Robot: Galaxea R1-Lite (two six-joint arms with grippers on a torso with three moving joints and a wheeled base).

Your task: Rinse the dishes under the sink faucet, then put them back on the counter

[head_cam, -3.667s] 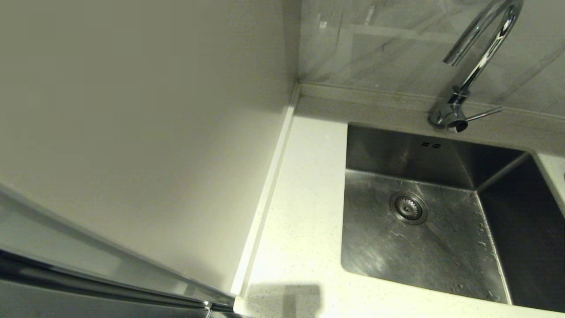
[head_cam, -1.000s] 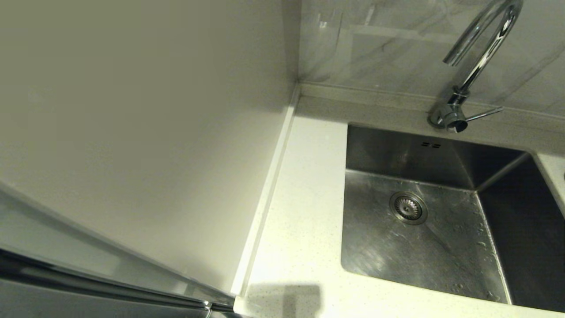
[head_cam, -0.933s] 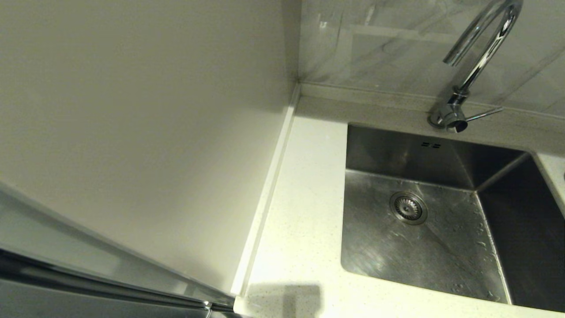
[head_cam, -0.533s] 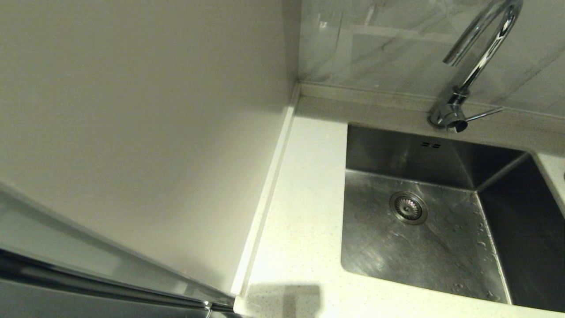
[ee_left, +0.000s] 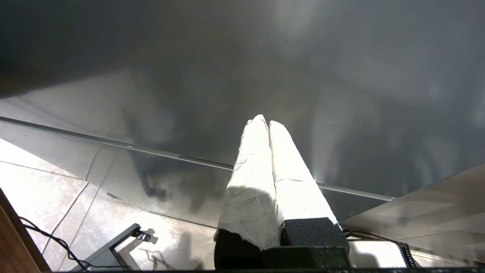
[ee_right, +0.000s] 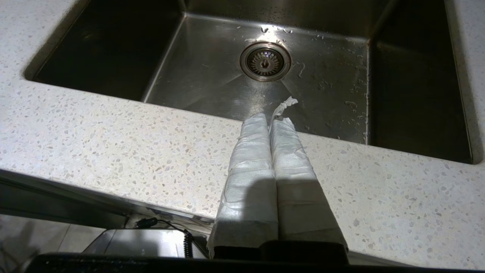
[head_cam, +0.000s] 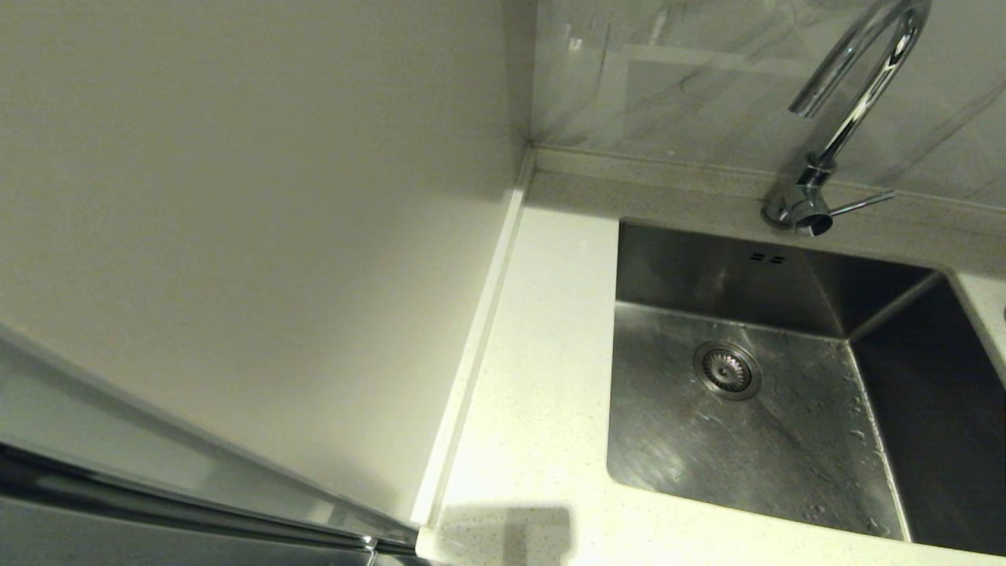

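Observation:
The steel sink (head_cam: 754, 440) lies at the right of the head view, wet with drops, its round strainer drain (head_cam: 727, 369) bare. The chrome gooseneck faucet (head_cam: 853, 102) rises behind it with its side lever (head_cam: 860, 204) pointing right; no water runs. The speckled cream counter (head_cam: 534, 377) runs left of the basin. No dishes are in view. My right gripper (ee_right: 271, 118), wrapped in white tape, is shut and empty, held over the counter's front edge (ee_right: 113, 144) facing the sink (ee_right: 235, 83). My left gripper (ee_left: 265, 120) is shut and empty, down beside the cabinet front.
A plain beige wall panel (head_cam: 236, 236) fills the left of the head view. A marbled backsplash (head_cam: 692, 86) stands behind the faucet. The left wrist view has a dark glossy cabinet face (ee_left: 341, 94), tiled floor (ee_left: 38, 174) and a cable (ee_left: 49, 239).

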